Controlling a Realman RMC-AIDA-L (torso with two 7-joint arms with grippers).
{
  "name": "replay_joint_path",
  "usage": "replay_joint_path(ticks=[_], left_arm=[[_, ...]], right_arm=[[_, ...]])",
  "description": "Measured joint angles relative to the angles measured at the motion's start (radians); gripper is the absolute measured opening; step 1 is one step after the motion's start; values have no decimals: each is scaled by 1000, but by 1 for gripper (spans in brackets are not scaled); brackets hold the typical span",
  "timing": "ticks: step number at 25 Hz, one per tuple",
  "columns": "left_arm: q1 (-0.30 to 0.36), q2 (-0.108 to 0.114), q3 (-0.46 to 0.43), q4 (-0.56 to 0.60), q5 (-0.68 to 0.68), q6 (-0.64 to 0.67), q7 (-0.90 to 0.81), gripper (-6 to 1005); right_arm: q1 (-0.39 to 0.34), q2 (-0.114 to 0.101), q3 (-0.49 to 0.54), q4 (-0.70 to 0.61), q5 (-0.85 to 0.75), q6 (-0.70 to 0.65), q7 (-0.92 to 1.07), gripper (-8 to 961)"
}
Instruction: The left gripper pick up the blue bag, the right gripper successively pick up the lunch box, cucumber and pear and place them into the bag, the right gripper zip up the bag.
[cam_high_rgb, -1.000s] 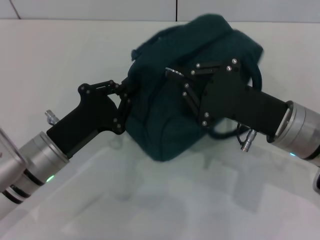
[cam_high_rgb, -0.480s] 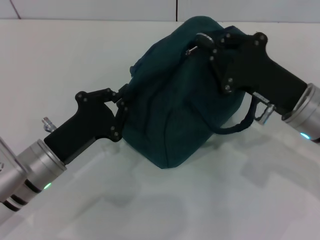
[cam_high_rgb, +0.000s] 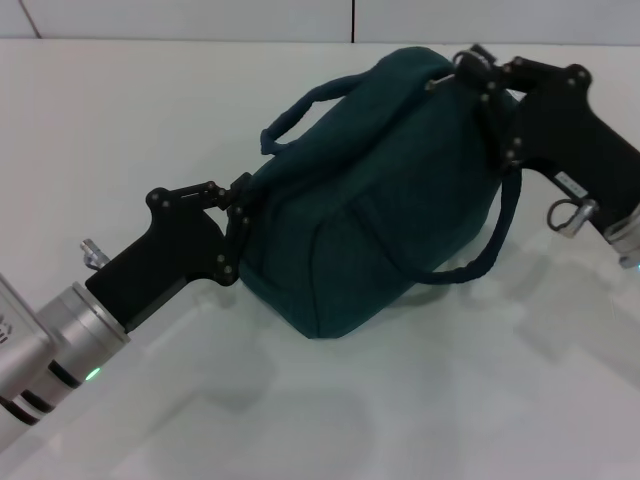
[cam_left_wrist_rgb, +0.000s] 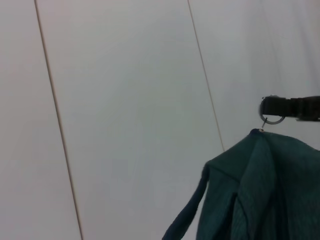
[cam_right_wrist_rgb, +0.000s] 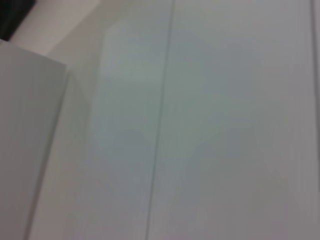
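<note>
The right gripper (cam_high_rgb: 470, 66), a black two-fingered claw, is clamped on the metal ring zipper pull (cam_left_wrist_rgb: 268, 119) at the top right end of the blue bag (cam_high_rgb: 370, 200), a dark teal soft fabric tote standing on the white table (cam_high_rgb: 150, 110). The left gripper (cam_high_rgb: 240, 215) pinches the bag's left end.

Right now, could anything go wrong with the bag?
Maybe. The right gripper pinches only the small zipper ring at the top of the blue bag, so the ring could slip free. The left gripper grips just the bag's end, so a hard pull might tug the fabric loose or tip the bag. One loop handle hangs near the right gripper and might snag.
</note>
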Motion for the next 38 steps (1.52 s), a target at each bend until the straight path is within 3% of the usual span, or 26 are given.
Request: replay_joint_path(ticks=[15, 24, 32, 38], left_arm=[[42, 14, 0, 8, -35, 98, -35, 131], [32, -2, 0, 9, -14, 115, 8, 144], [27, -8, -5, 7, -87, 121, 10, 155], [12, -9, -3, 9, -197, 138, -123, 414]], right_arm=[[-50, 0, 0, 54, 89, -18, 16, 47], [-39, -1, -11, 50, 85, -18, 12, 49], [-32, 0, -13, 47, 84, -8, 10, 52], [-25, 0, -13, 48, 84, -6, 10, 53]])
